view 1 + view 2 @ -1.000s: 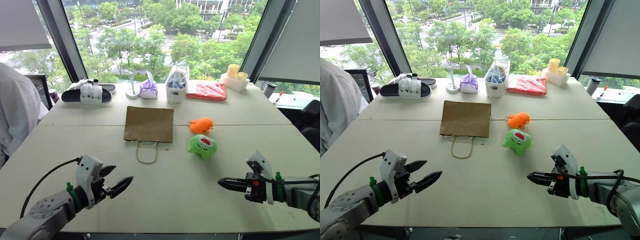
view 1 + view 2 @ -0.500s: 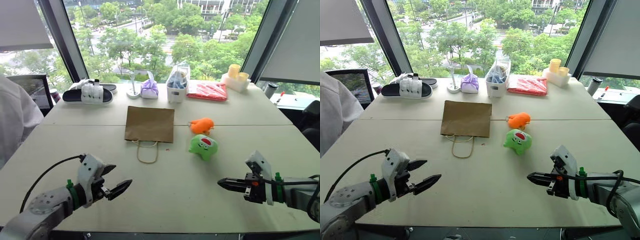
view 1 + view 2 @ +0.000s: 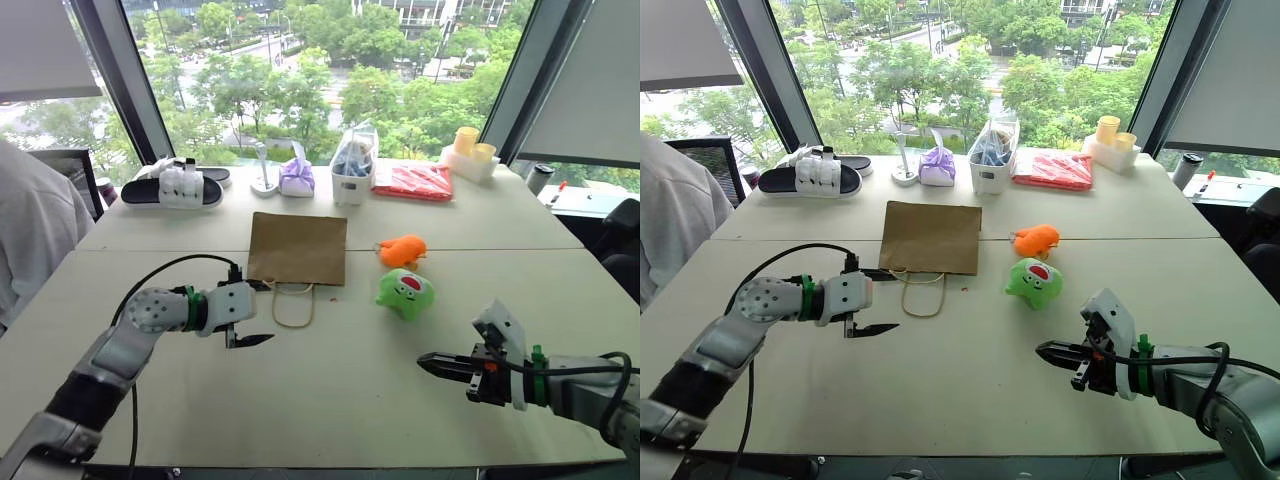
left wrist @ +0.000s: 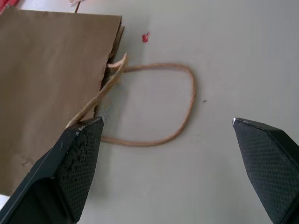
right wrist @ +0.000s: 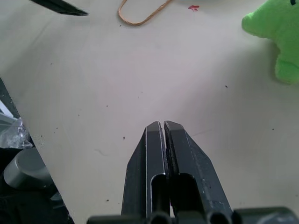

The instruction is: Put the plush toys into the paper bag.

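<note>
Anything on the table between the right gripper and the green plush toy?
No, only bare tabletop lies between the shut right gripper and the green plush toy. The head views and the right wrist view show it.

- Two head cameras sit side by side and look forward and down over the bench point(image 3: 330, 400) toward the windows; both take in the same whole scene.
- The left wrist camera looks closely down at the paper bag point(image 4: 51, 79) and its twine handle point(image 4: 154, 107).
- The right wrist camera looks low across the bench at the green toy point(image 5: 275, 42), and shares that handle.
</note>
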`<move>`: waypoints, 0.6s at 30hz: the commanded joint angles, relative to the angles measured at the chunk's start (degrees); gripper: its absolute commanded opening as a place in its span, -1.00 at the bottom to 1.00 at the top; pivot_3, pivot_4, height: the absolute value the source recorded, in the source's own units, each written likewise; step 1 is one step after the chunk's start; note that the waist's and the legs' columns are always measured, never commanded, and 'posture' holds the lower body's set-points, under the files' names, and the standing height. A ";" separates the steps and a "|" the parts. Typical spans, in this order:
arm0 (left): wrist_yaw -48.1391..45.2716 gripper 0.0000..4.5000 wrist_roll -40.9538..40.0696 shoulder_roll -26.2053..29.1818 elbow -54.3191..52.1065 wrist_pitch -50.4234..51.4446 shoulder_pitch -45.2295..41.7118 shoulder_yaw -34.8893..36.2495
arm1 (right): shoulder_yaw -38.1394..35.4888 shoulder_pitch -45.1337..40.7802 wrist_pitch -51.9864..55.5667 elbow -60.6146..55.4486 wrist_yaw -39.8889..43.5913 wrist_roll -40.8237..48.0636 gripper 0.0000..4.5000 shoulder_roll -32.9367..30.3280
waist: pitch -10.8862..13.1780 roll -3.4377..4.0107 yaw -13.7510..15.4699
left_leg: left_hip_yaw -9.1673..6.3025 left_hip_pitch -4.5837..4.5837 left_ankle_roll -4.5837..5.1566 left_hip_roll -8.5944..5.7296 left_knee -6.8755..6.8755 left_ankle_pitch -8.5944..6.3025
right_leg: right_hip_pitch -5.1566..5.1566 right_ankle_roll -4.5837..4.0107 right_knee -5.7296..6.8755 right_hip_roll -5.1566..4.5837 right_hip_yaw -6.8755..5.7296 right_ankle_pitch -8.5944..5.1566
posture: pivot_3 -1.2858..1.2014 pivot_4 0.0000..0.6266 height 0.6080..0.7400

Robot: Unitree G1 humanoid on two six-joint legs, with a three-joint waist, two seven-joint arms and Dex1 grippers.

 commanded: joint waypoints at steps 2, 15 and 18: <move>0.52 1.00 3.74 -2.98 11.95 -9.87 -6.70 -0.57 | -0.97 1.16 0.03 -3.23 -1.78 1.15 -0.98 1.05 | 0.00 0.00 -0.08 | -0.01 0.00 0.00 -0.01 0.00 0.00 | -0.01 0.20 0.01 0.00 0.00 0.11 | 0.03 -0.52 1.00; -15.22 1.00 -8.81 1.41 2.54 0.56 -1.67 3.88 | -1.23 3.03 -0.90 -3.05 -3.33 0.85 -0.98 2.02 | -0.02 0.00 -1.49 | -0.01 0.07 0.01 0.02 0.05 0.01 | -0.14 0.26 0.39 0.03 -0.02 0.13 | 0.03 -0.52 1.00; -16.89 1.00 -13.33 5.17 -8.35 10.13 3.30 5.77 | -0.01 1.76 -1.21 -2.01 -3.03 0.68 -0.98 2.29 | -0.01 0.00 -2.01 | -0.14 0.13 0.02 0.06 0.03 0.01 | -0.22 0.25 0.69 0.01 -0.01 0.11 | 0.03 -0.52 1.00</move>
